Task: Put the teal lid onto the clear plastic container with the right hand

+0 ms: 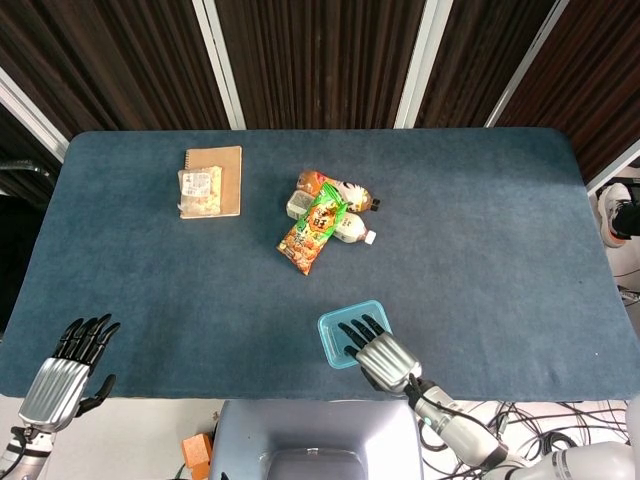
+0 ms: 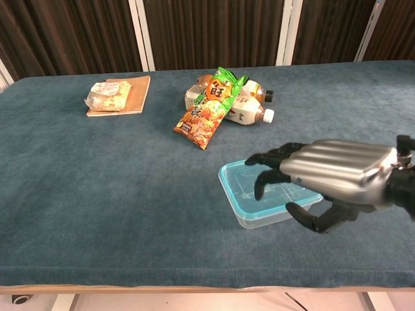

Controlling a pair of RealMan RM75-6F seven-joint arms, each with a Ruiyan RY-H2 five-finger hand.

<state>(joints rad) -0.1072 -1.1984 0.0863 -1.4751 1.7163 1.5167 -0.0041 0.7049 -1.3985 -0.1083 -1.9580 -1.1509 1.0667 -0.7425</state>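
Off the near-left corner of the blue felt-covered table (image 1: 150,290), your left hand (image 1: 72,365) hangs with its dark fingers spread and nothing in it. Far left of the clear plastic container (image 2: 259,207), a flat tan notebook (image 1: 222,180) carries a crinkly clear packet of snacks (image 2: 107,94). Beyond the container, toward the far side, a glossy orange-and-green snack bag (image 2: 207,113) lies across a cluster of plastic bottles (image 2: 249,110). The container is shallow and rectangular with rounded corners, and the teal lid (image 2: 240,188) sits on top of it, near the front edge. Your right hand (image 2: 324,175), ribbed silver on the back, lies palm-down over the lid with loosely curled fingers, gripping nothing; you cannot tell whether the fingertips touch it.
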